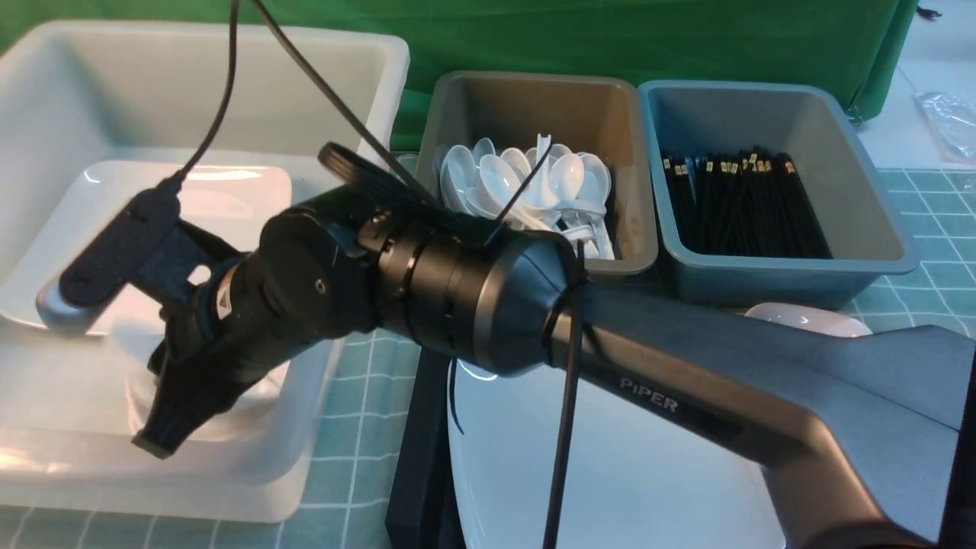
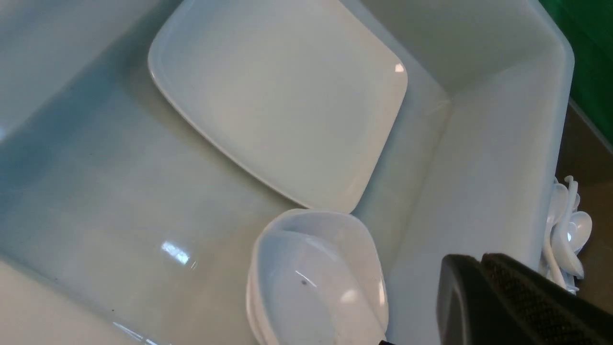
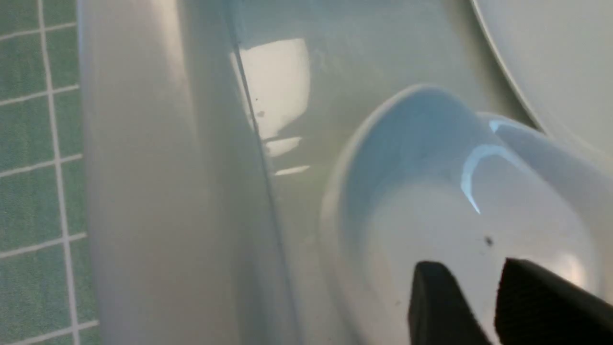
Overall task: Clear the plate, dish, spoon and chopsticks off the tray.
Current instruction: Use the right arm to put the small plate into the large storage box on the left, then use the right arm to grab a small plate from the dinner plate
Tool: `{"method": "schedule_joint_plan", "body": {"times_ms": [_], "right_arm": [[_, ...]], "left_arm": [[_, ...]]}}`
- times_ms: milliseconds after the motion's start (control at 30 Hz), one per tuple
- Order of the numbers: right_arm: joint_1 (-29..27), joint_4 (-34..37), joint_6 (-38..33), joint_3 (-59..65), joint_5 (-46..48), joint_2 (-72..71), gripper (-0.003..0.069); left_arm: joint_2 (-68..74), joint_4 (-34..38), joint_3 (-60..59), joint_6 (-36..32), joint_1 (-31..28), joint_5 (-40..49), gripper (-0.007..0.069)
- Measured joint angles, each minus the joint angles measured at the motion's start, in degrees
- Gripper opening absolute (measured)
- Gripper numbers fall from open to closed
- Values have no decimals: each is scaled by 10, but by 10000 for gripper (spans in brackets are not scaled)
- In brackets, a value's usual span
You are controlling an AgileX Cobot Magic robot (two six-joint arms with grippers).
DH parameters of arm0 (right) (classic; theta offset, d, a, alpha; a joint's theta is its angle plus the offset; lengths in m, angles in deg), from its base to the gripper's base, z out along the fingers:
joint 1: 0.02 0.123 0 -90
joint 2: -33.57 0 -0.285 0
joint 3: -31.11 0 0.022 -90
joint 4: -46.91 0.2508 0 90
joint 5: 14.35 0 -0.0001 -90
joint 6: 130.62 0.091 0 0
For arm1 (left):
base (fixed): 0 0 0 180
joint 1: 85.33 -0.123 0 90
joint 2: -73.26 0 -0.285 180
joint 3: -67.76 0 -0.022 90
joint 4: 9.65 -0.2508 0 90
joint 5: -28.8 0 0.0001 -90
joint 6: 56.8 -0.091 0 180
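The right jaws stand parted and released, with nothing between them, low inside the big white plastic tub (image 1: 366, 69). Directly under them lies a small glossy white dish with rounded corners (image 3: 455, 206). It sits on another dish of the same kind, so they make a short stack on the tub floor. Just beyond this stack from the right jaws, a large white square plate (image 2: 278, 96) lies flat in the same tub, one corner almost touching the stack. The left jaws are clenched together on nothing. They hang near the tub wall, with the stack just beside them and lower. Behind the right jaws, back along the dark grey right arm (image 1: 686, 381), we see an edge of the flat black plastic tray (image 1: 415, 457) and a second large white plate (image 1: 625, 473) resting on it. Well apart from both jaws stand a grey rectangular tub (image 1: 610, 107) holding a pile of white soup spoons (image 1: 488, 179) and, beside it, a blue-grey tub (image 1: 862, 168) holding black chopsticks with gold bands (image 1: 743, 206).
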State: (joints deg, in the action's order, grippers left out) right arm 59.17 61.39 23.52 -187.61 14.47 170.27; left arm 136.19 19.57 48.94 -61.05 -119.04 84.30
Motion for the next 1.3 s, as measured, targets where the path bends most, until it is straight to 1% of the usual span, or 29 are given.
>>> {"method": "schedule_joint_plan", "body": {"times_ms": [133,200,267,367,433,467,500,567,600,667,700,800,833,867,933,967,1000,1033,1067,1100,1133,1167,1233,1300], "right_arm": [[0,-1,12,-2,8,-1,378],[0,-11,23,-2,28,-11,402],[0,-34,35,-2,48,-27,407],[0,-101,67,-2,91,-67,402],[-1,-156,103,-2,127,-96,372],[-2,-201,119,-3,153,-113,339],[-6,-246,137,-4,189,-135,293],[-20,-311,159,-4,256,-172,144],[-35,-341,167,-4,293,-191,92],[-63,-368,175,-3,341,-215,53],[-87,-377,180,5,360,-238,40],[-157,-359,190,48,360,-291,27],[-201,-326,191,91,360,-325,26],[-217,-312,191,104,360,-333,25],[-272,-275,191,185,359,-374,25],[-285,-267,191,218,359,-386,27],[-305,-260,190,262,357,-399,35],[-330,-256,190,316,347,-411,62],[-343,-253,190,351,332,-416,88],[-346,-253,190,359,329,-416,96],[-358,-251,190,401,305,-418,141],[-370,-249,190,455,270,-418,208],[-382,-249,185,532,183,-408,367],[-384,-252,183,572,124,-397,448]], "left_arm": [[0,1,0,-2,1,0,12],[0,1,0,-13,12,-2,11],[0,1,0,-20,27,-2,11],[0,-4,0,-31,60,-5,11],[0,-12,0,-36,90,-7,11],[0,-22,0,-38,107,-9,11],[0,-31,0,-41,126,-11,11],[0,-54,0,-43,177,-15,11],[0,-67,0,-43,197,-15,11],[0,-85,0,-43,234,-15,11],[0,-94,0,-43,255,-15,11],[0,-101,0,-43,294,-17,11],[0,-102,0,-43,309,-18,11],[0,-102,0,-43,313,-19,11],[0,-102,0,-43,321,-21,11],[0,-103,0,-43,321,-21,11],[0,-103,0,-43,322,-21,11],[0,-105,0,-43,322,-21,11],[0,-105,0,-43,323,-21,11],[0,-105,0,-43,324,-21,11],[0,-105,0,-43,324,-21,11],[0,-105,0,-43,325,-21,11],[0,-106,0,-43,325,-21,11],[0,-107,0,-43,325,-21,11]]}}
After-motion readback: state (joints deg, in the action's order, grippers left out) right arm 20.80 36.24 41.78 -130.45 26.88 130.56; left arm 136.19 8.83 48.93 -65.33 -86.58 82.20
